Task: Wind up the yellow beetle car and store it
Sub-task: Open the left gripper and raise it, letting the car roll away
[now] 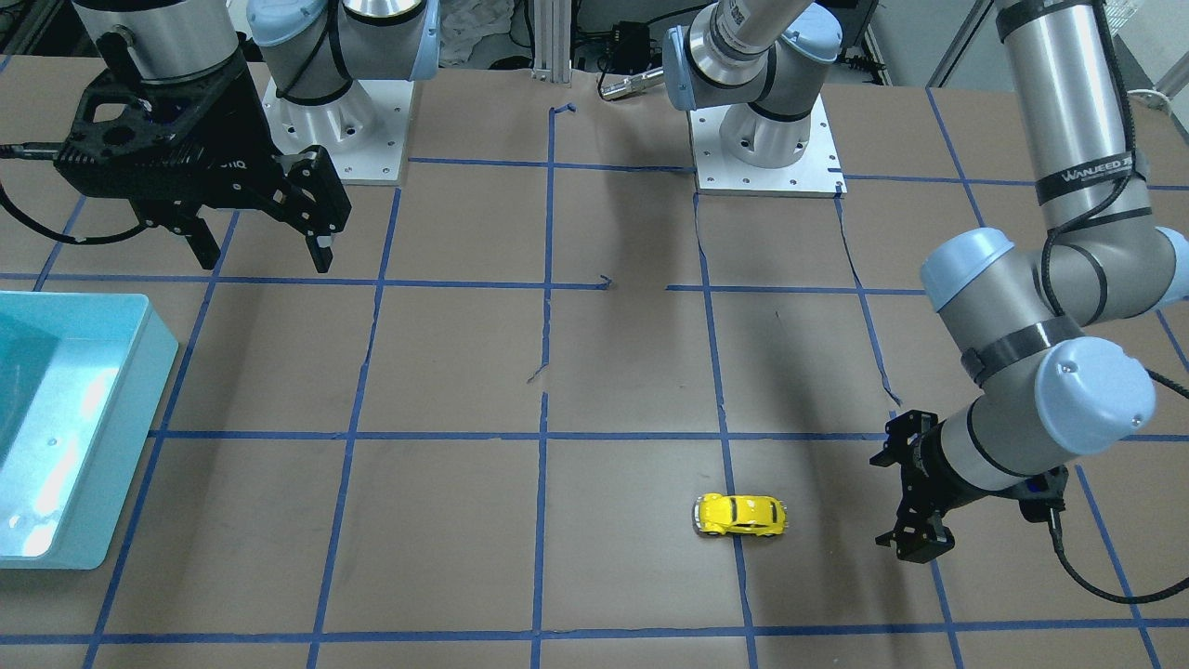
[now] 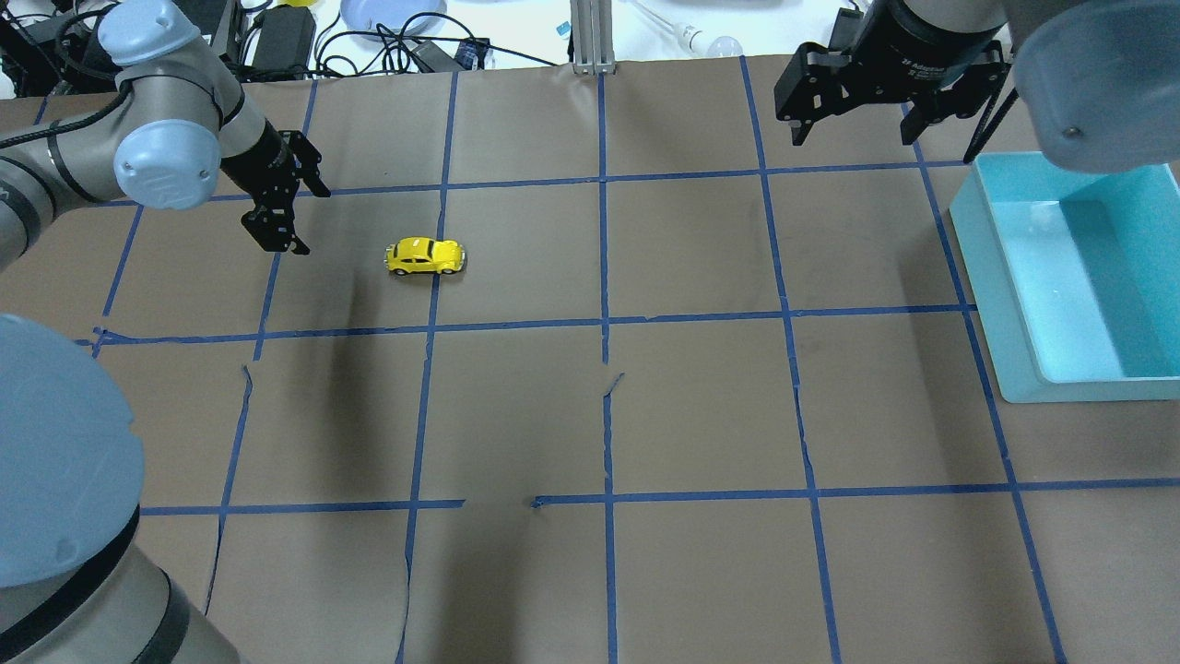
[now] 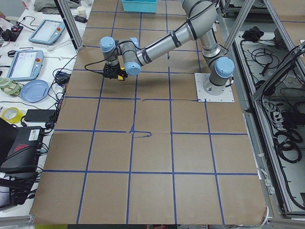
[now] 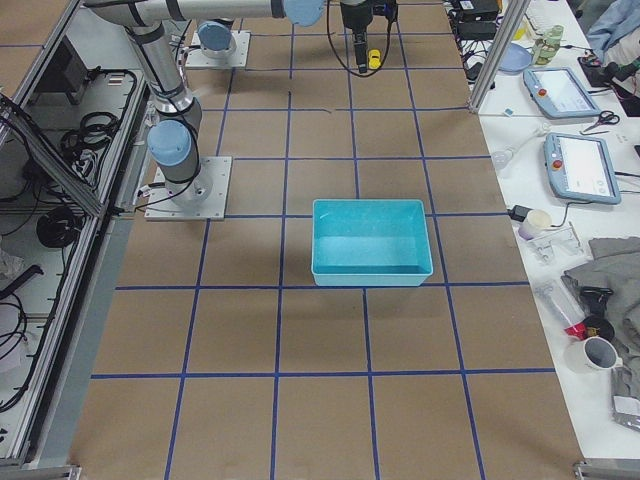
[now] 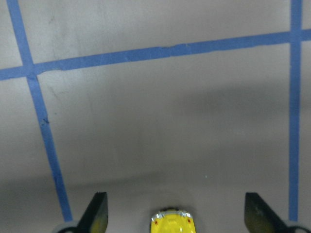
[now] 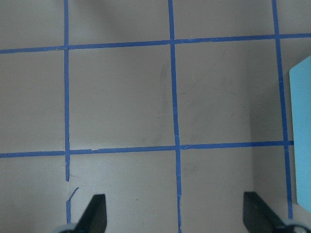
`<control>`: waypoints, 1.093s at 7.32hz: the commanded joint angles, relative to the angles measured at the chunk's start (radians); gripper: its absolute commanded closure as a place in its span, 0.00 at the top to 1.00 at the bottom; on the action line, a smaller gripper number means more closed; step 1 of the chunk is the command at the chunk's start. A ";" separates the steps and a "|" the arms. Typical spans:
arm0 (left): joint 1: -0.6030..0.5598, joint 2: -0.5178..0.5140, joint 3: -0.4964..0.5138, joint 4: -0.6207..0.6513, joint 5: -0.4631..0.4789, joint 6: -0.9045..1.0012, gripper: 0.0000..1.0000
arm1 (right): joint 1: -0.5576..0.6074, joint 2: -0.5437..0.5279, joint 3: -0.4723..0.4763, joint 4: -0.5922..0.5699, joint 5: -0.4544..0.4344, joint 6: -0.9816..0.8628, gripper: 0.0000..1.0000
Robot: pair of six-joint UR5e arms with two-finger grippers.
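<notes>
Left pincer wide open, empty, low and pointing down, aimed at yellow beetle car. Car on its wheels on table just ahead, centred on finger line, not yet between fingers; likely lined up for grasp. Right pincer spread, empty, well apart from car, beside teal bin; probably waiting for storing.

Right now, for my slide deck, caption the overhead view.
Open left pincer faces the yellow beetle car; open right pincer hovers near the teal bin.
</notes>
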 commanded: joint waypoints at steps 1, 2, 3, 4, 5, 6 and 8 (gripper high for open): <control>-0.019 0.110 0.002 -0.063 0.005 0.358 1.00 | 0.000 0.000 0.001 0.001 0.000 0.000 1.00; -0.045 0.162 0.002 -0.115 0.007 0.490 1.00 | 0.000 -0.001 0.001 0.001 0.000 0.000 1.00; -0.077 0.211 0.002 -0.154 -0.001 0.599 1.00 | 0.000 0.002 0.001 0.001 0.002 -0.002 1.00; -0.109 0.248 0.002 -0.219 0.004 0.789 1.00 | 0.002 0.000 0.001 0.001 0.012 0.000 1.00; -0.152 0.279 0.002 -0.234 0.001 0.929 1.00 | 0.002 0.003 0.001 0.001 0.023 -0.002 1.00; -0.184 0.314 0.002 -0.276 0.007 1.059 1.00 | 0.000 0.009 0.004 0.001 0.023 -0.005 1.00; -0.189 0.365 0.001 -0.349 0.008 1.094 1.00 | -0.001 0.011 0.048 -0.014 0.025 -0.011 1.00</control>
